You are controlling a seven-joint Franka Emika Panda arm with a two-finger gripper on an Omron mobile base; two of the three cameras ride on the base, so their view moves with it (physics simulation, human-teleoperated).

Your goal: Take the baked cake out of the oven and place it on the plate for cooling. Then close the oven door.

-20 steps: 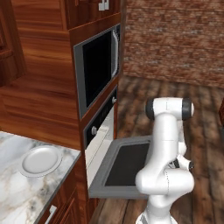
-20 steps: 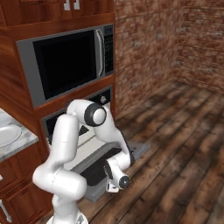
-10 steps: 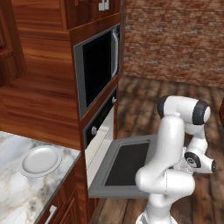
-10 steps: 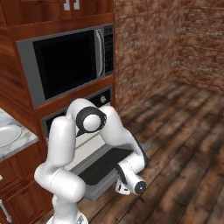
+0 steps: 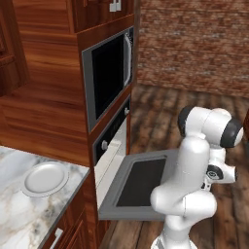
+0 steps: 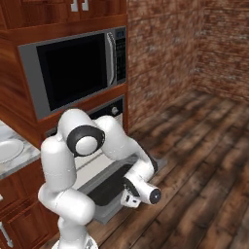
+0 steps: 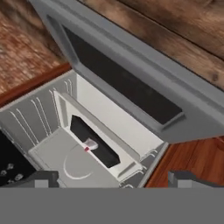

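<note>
Fingers (image 7: 112, 177) spread wide at bottom of hand view, holding nothing. Beyond them, oven door (image 7: 131, 78) dropped flat, running upper left to right of frame. Deeper, open oven (image 7: 65, 131) cavity at lower left; baked cake (image 7: 90, 144), tiny white piece with red top, on black tray (image 7: 96, 144) inside. Plate (image 5: 44, 178) bare on marble surface (image 5: 19, 214), lower left of left base view.

Seen from the hand, the oven door (image 7: 131, 87) hangs dropped open over the wooden floor (image 7: 175, 26), and the baked cake (image 7: 90, 144) sits inside the oven (image 7: 48, 113) on a dark tray (image 7: 94, 142).
</note>
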